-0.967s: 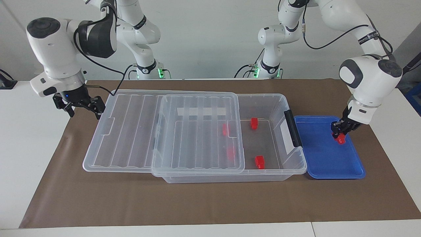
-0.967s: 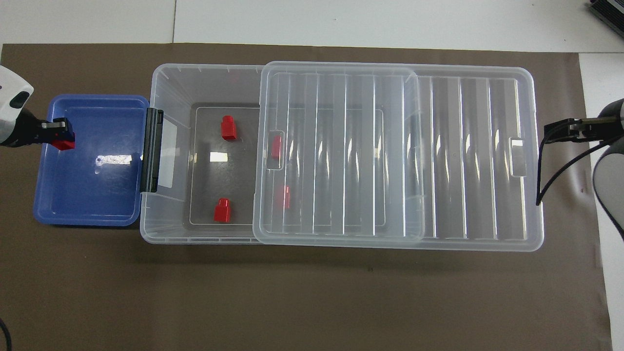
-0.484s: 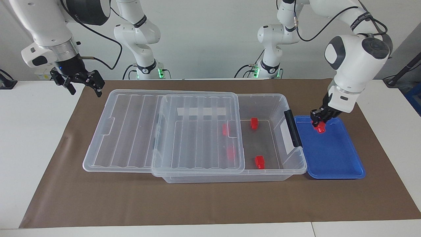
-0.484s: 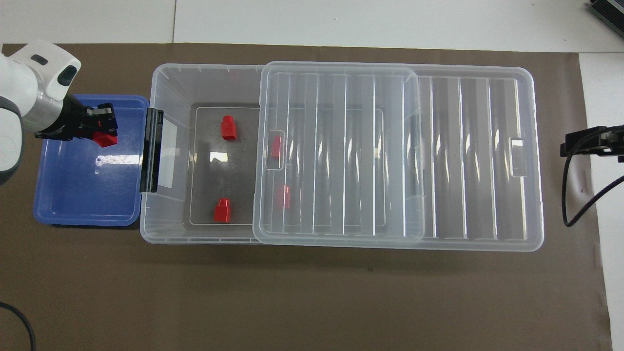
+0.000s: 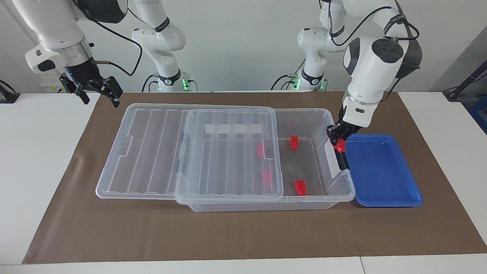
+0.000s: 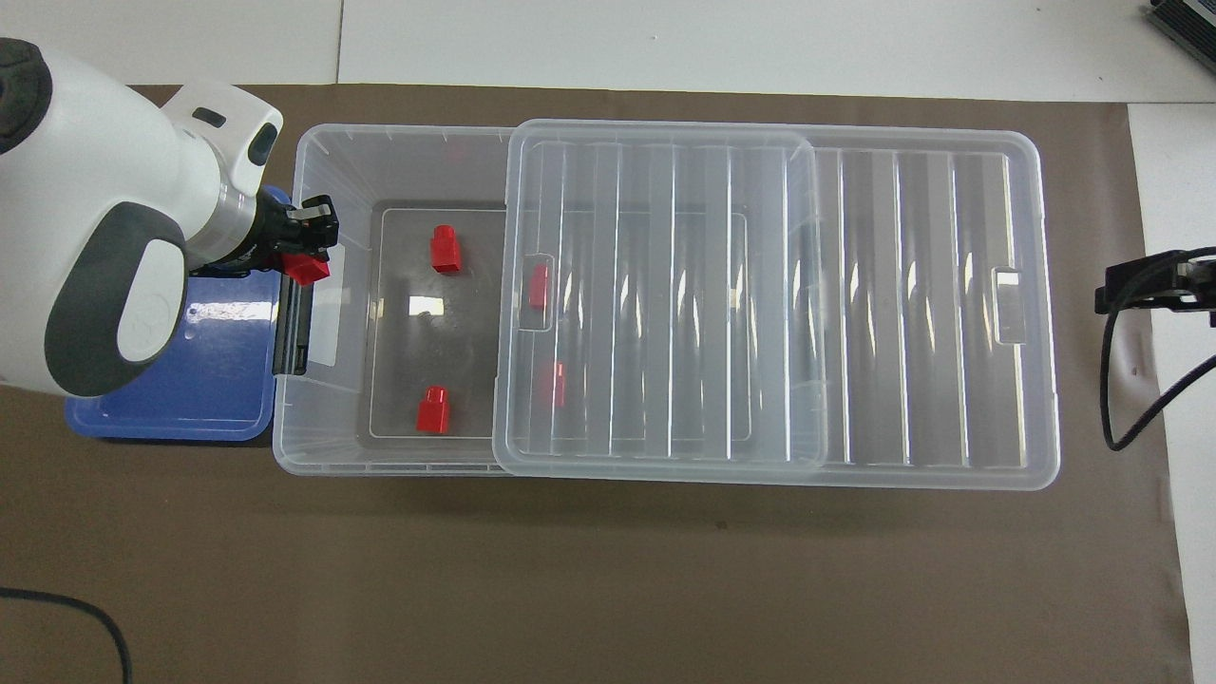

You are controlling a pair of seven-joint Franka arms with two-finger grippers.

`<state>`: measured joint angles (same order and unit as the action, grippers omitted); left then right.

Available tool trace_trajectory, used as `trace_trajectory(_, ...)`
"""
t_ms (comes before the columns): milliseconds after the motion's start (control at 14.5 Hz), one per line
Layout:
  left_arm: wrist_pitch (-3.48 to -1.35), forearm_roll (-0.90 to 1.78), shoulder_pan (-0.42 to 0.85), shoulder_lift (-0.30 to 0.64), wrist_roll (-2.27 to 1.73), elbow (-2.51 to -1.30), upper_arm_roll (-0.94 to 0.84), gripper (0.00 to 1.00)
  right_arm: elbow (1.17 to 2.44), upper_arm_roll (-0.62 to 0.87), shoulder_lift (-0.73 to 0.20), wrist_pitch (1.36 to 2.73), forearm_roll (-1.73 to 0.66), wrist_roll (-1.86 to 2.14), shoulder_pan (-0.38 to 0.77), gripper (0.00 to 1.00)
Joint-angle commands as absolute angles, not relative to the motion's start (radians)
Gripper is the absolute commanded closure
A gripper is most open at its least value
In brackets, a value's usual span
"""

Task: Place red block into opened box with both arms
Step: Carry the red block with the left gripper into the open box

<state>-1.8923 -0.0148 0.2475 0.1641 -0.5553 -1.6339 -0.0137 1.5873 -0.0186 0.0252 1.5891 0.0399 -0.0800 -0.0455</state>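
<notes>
Since a second ago, my left gripper [image 5: 339, 141] has carried the red block [image 5: 341, 145] up out of the blue tray [image 5: 380, 179], and it now hangs pinched between the fingertips over the box's [image 5: 304, 198] black latch [image 5: 342, 160], at the rim on the left arm's end. I keep it high there, I judge, so it clears the wall before dropping inside. The lid [image 5: 228, 152] sits slid toward the right arm's end, leaving that opening bare; four blocks already lie on the box floor, two under the lid's edge. My right gripper [image 5: 97, 89], spread wide, waits above the counter [image 5: 34, 152] corner just off the lid.
</notes>
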Motion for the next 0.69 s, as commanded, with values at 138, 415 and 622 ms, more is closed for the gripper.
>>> trace_trajectory(138, -2.025, -0.034, 0.29, 0.164, -0.601, -1.715, -0.003, 1.0, 1.577, -0.014, 0.018, 1.578, 0.017, -0.095, -0.052, 0.0)
trace_trajectory(415, -2.101, -0.044, 0.316, 0.17, -0.607, -1.791, -0.003, 1.0, 1.578, -0.015, 0.02, 1.578, 0.015, -0.095, -0.051, 0.0)
trace_trajectory(622, -2.163, -0.097, 0.353, 0.204, -0.664, -1.822, -0.003, 1.0, 1.58, -0.014, 0.02, 1.578, 0.015, -0.097, -0.052, 0.0)
